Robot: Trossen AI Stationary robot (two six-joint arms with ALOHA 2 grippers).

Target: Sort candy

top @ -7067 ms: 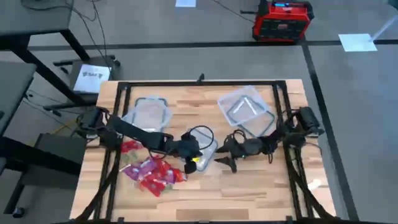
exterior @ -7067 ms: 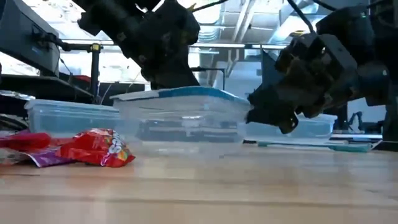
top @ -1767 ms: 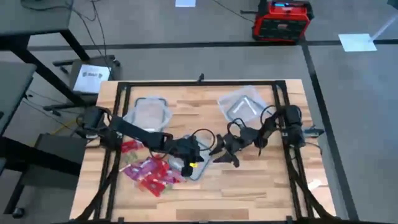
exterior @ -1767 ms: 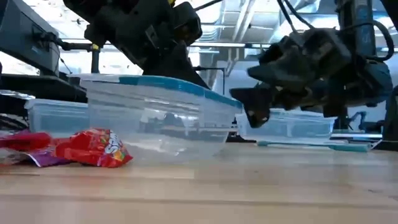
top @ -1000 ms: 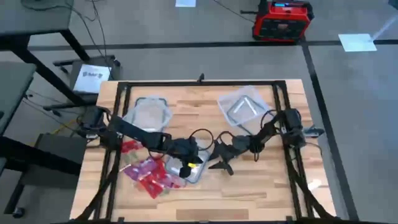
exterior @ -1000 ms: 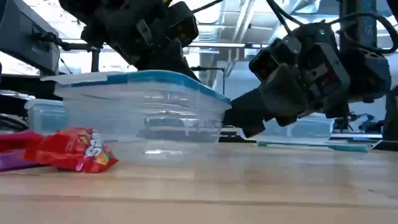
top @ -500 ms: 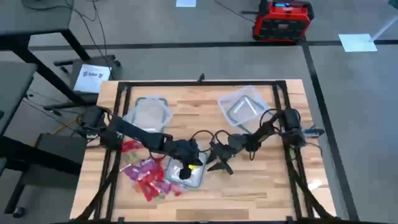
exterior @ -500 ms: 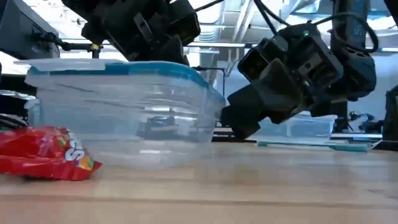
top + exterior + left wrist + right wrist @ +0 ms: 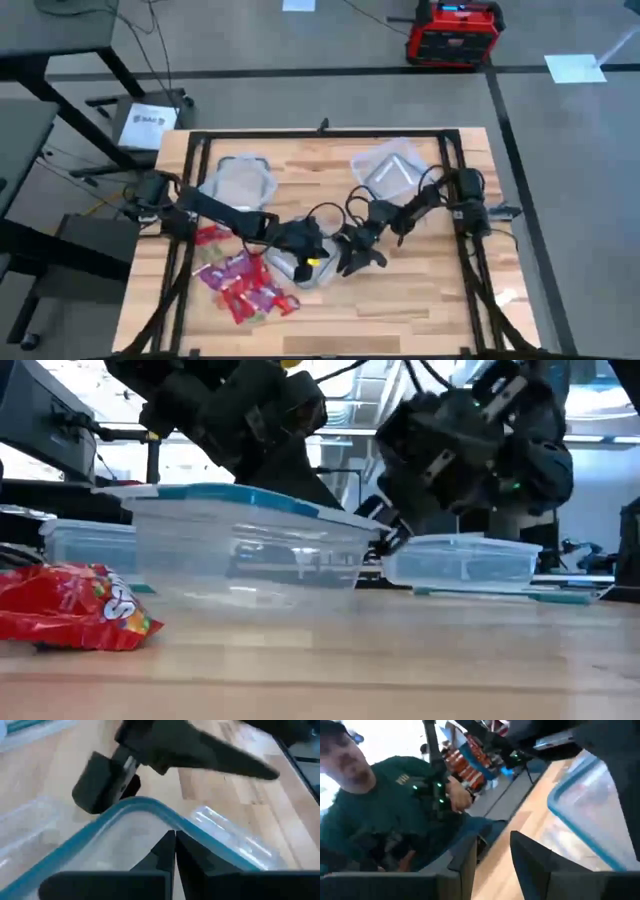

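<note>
- Near the tabletop's [image 9: 420, 290] front left, the candy [image 9: 243, 285] lies in a loose red and pink heap, just left of the clear tub [image 9: 300, 268] at the middle.
- The left claw [image 9: 312, 257] is closed tight, its tips on top of that tub's lid, well clear of the candy.
- The right claw [image 9: 352, 262] sits at the tub's right edge, farther from the candy; its fingers [image 9: 530, 865] stand a little apart with nothing seen between them.
- Compared with half a second ago, the tub has moved back to the right, off the candy, and the right claw has come up to its rim.
- Two more tubs [image 9: 240, 180] rest at the back.
</note>
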